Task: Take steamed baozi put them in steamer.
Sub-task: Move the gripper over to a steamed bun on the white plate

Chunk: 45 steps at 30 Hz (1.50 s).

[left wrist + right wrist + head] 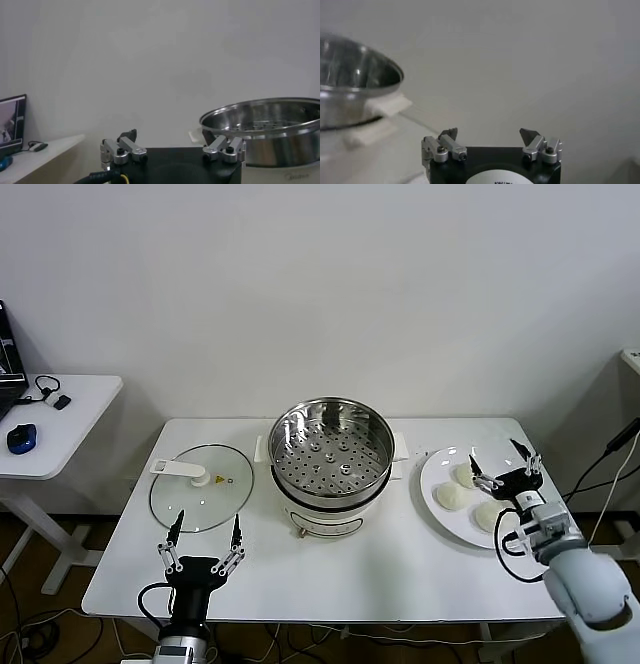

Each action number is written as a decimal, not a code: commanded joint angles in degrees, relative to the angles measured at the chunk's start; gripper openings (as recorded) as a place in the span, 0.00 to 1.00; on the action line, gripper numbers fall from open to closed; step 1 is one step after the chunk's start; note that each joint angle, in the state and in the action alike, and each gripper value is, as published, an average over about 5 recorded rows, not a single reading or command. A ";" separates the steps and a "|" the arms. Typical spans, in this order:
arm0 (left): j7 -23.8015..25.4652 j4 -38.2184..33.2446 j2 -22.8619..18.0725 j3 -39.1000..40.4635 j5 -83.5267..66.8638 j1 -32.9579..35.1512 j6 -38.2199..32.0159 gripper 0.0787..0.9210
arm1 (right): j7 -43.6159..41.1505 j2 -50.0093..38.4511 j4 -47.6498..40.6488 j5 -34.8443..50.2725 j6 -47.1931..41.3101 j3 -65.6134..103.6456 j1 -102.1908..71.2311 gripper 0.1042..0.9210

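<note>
The right gripper (pixel 503 465) hangs over the white plate (pixel 432 484), its jaws spread wide and empty, right above the steamed baozi (pixel 452 496) that lie there. This looks like the reach for the first bun: the steamer's perforated tray (pixel 330 454) is bare, so nothing has gone in yet. Three buns show on the plate, clustered towards the side nearer the steamer (pixel 331 465); the gripper and its wrist may hide another, and I cannot tell.

The next move, as I judge it, calls for lowering the open fingers around one bun, closing gently enough not to crush soft dough, then lifting it clear of its neighbours, which lie just beside each other, and carrying it over the steamer's rim.

The baozi are small, round, cream-white and matte. The steamer is a shiny steel pot on a white base, standing between the plate and the glass lid (pixel 201 487), which lies flat on the table (pixel 300 574).

The left gripper (pixel 203 535) waits at the table's near edge, just in front of the lid, jaws wide and holding nothing.
</note>
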 commanded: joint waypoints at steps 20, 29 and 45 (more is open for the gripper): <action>-0.09 2.50 -0.45 1.30 -0.75 -0.88 -0.39 0.88 | -44.04 -34.10 -26.54 -0.13 2.18 -58.46 59.97 0.88; -0.18 3.41 -0.28 1.89 -0.67 -0.94 -0.70 0.88 | -49.91 -25.67 -36.25 1.69 5.65 -82.97 80.37 0.88; -0.11 3.81 -0.21 0.33 -1.90 -1.53 -0.71 0.88 | -53.83 -3.72 -60.67 3.25 13.32 -102.15 94.57 0.88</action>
